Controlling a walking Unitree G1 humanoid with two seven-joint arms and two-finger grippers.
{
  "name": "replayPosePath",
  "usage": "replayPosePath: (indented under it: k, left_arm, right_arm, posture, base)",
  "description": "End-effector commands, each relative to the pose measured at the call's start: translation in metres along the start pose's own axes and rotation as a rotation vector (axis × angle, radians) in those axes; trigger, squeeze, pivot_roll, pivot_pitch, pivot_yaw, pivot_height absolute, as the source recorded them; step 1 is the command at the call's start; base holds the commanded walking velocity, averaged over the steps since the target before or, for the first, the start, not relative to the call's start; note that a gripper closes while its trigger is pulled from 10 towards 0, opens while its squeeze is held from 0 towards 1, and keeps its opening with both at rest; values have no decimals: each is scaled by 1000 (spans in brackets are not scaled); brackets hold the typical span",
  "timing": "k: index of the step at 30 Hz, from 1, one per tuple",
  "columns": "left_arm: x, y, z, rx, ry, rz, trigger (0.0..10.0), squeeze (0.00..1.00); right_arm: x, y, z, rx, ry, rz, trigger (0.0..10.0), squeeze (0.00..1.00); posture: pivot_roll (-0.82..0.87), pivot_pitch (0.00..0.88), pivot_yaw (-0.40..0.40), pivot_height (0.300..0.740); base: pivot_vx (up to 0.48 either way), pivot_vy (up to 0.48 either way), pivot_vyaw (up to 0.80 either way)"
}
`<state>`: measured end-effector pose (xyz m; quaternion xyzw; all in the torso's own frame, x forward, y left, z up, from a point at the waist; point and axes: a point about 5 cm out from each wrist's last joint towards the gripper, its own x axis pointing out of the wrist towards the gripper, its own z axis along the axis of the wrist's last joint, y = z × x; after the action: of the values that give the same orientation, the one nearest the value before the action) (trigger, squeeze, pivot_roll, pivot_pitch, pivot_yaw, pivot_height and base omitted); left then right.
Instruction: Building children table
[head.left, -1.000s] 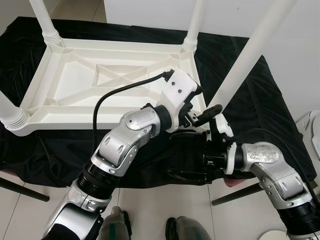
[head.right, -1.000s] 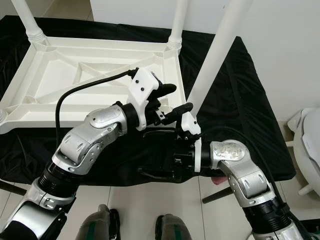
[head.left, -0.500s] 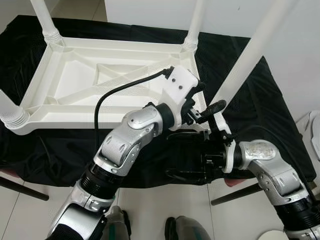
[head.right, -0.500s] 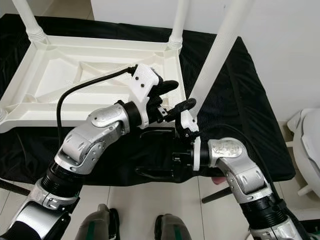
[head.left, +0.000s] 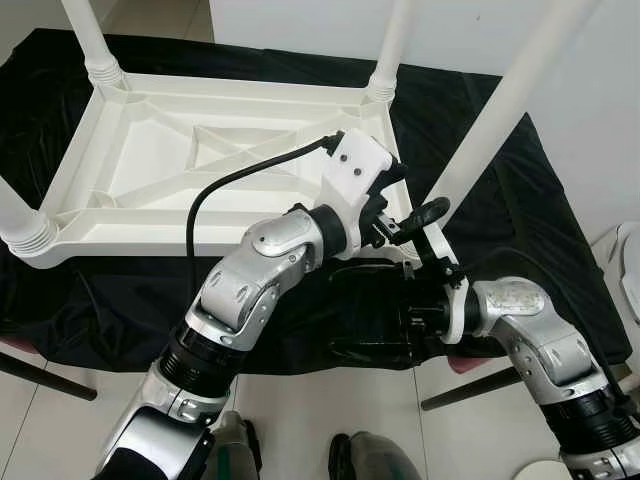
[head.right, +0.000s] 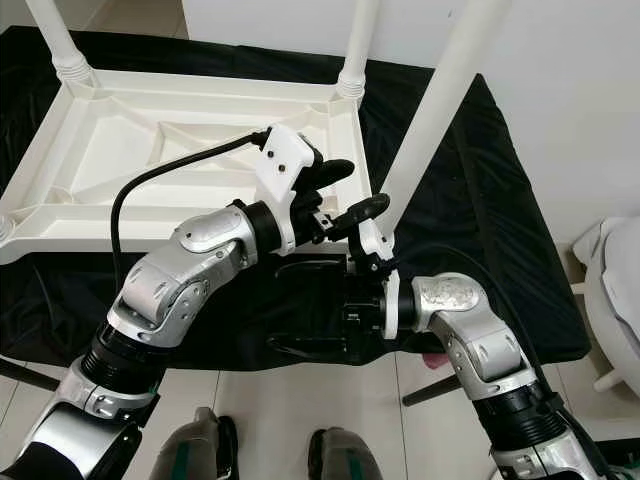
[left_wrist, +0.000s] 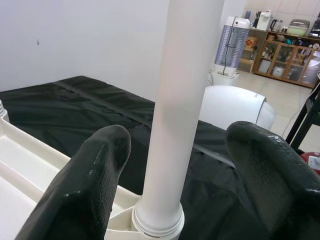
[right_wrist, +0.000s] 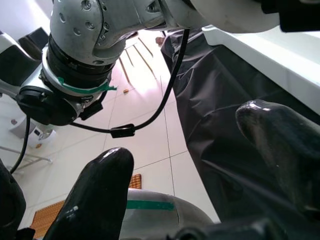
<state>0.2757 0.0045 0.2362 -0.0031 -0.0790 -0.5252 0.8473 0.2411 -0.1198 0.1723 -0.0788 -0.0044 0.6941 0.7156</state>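
White plastic children's table (head.left: 215, 165) lies upside down on a black cloth (head.left: 500, 215), upper left to centre of the eye views. Three legs stand in its corner sockets: far left leg (head.left: 88, 35), far right leg (head.left: 393, 45), and a near left leg (head.left: 15, 220) at the left edge. The fourth leg (head.left: 500, 105) rises tilted toward the upper right from the near right corner socket; in the left wrist view its base sits in the socket collar (left_wrist: 157, 220).

Left gripper (left_wrist: 170, 165) is at that corner, centre of frame, fingers (left_wrist: 95, 175) spread wide on either side of the fourth leg, not touching it. A black cable (head.left: 235, 185) loops from the left wrist over the table underside.

Right gripper (head.left: 425, 225) is just beside the left one, lower down at the table's near right corner, by the leg's base; fingers (right_wrist: 100, 200) wide apart, holding nothing. Right wrist view looks past them to the cloth, a tiled floor (right_wrist: 150, 135) and the left arm.

Robot feet (head.left: 360, 460) at bottom centre.
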Motion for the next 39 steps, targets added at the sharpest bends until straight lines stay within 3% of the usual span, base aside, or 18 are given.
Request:
replayPosePath:
  k: [1,31,39]
  left_arm:
    - [8,-22,15,14,-57,-157,10000,0]
    - [7,-24,24,27,-78,-168,10000,0]
    - [7,-25,27,29,-85,-172,10000,0]
  right_arm:
    - [-2,-4,-5,46,6,-20,10000,0]
    - [-6,-13,-12,216,-51,-50,10000,0]
    - [-7,-12,-18,251,-10,-46,10000,0]
  posture:
    - [-93,86,-64,740]
    - [-95,86,-66,740]
    - [-98,89,-67,740]
  base:
    - [0,0,0]
    - [0,0,0]
    - [0,0,0]
